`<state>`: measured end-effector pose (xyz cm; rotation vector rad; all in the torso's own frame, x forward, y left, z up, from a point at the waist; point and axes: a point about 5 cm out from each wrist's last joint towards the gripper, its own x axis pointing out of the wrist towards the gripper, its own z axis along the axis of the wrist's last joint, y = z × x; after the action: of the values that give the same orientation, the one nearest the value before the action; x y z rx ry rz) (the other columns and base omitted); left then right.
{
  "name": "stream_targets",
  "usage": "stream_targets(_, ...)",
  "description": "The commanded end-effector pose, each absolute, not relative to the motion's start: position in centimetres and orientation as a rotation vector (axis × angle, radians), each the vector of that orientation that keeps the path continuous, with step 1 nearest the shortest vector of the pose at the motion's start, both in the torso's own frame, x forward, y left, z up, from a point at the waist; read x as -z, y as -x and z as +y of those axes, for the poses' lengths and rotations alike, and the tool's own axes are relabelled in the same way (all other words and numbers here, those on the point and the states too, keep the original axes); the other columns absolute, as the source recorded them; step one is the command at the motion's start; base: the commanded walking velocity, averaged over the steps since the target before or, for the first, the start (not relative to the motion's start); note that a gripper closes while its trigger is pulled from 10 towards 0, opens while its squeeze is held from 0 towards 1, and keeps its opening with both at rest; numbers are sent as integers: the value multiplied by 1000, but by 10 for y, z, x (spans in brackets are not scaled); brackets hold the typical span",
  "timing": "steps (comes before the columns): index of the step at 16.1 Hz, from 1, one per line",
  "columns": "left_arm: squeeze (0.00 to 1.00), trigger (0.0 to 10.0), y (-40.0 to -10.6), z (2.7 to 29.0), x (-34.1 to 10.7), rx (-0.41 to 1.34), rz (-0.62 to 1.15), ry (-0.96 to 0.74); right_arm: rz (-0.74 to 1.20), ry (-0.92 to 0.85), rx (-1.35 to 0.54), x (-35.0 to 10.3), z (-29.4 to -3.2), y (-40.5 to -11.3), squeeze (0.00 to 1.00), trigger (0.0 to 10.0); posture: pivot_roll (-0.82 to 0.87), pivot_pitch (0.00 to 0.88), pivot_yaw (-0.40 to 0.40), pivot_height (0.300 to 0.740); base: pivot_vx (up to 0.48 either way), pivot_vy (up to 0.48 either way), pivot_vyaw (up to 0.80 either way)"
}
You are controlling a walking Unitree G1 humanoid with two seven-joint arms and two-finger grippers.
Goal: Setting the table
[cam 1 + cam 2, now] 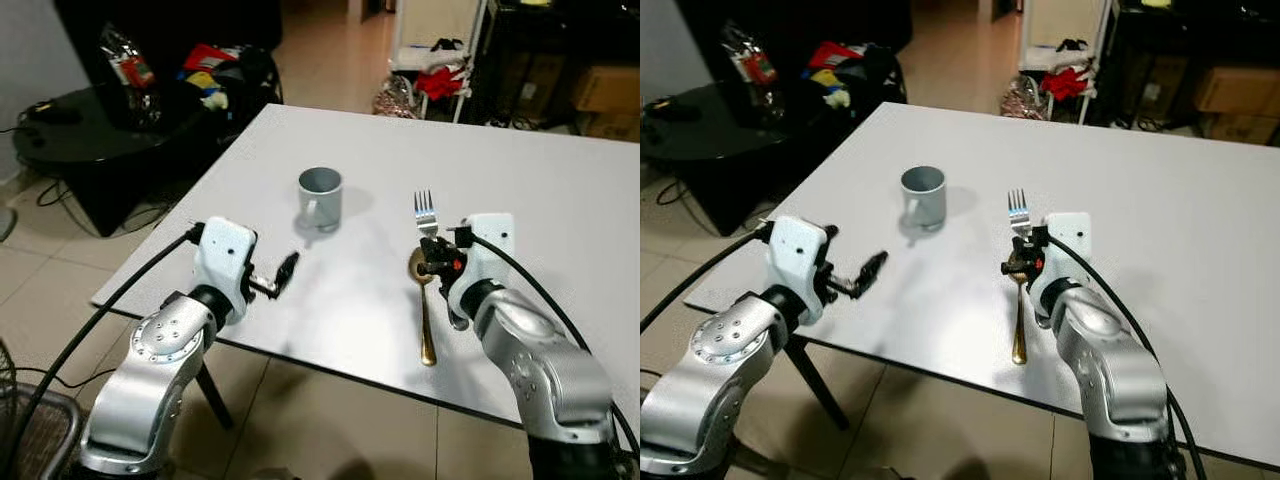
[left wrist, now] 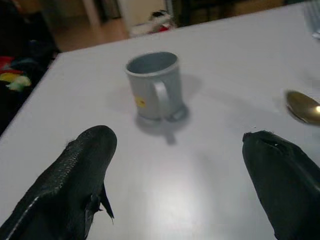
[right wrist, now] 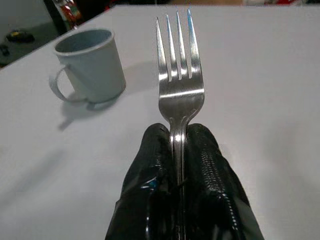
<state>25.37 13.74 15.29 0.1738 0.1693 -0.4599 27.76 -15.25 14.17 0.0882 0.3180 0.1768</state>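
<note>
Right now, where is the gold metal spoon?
The gold metal spoon lies on the white table, right of the grey mug, beneath the right gripper holding the silver fork.

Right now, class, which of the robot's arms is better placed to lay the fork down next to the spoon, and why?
The right. Its claw is shut on the fork, right over the gold spoon. The left claw is open, holds nothing, and sits across from the mug.
</note>
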Motion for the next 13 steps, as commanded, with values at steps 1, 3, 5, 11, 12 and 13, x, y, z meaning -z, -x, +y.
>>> stream_targets(1, 0, 10000, -249, 132, -152, 528, 190, -171, 353, -84, -130, -139, -157, -281, 0, 10000, 130, 0, 65, 740, 0, 0, 0)
stream_targets(3, 0, 10000, -243, 131, -148, 602, 230, -179, 417, -101, -52, -134, -164, -279, 0, 10000, 131, 0, 64, 740, 0, 0, 0)
stream_targets(5, 0, 10000, -240, 131, -147, 630, 244, -184, 469, -88, -16, -129, -167, -271, 0, 10000, 128, 0, 66, 740, 0, 0, 0)
stream_targets(11, 0, 10000, -230, 124, -146, 752, 283, -178, 560, -105, 35, -108, -177, -259, 0, 10000, 122, 0, 89, 740, 0, 0, 0)
stream_targets(12, 0, 10000, -227, 122, -145, 783, 293, -173, 579, -125, 33, -105, -177, -257, 0, 10000, 123, 0, 91, 740, 0, 0, 0)
stream_targets(13, 0, 10000, -226, 121, -145, 798, 294, -173, 592, -151, 28, -102, -176, -256, 0, 10000, 124, 0, 93, 740, 0, 0, 0)
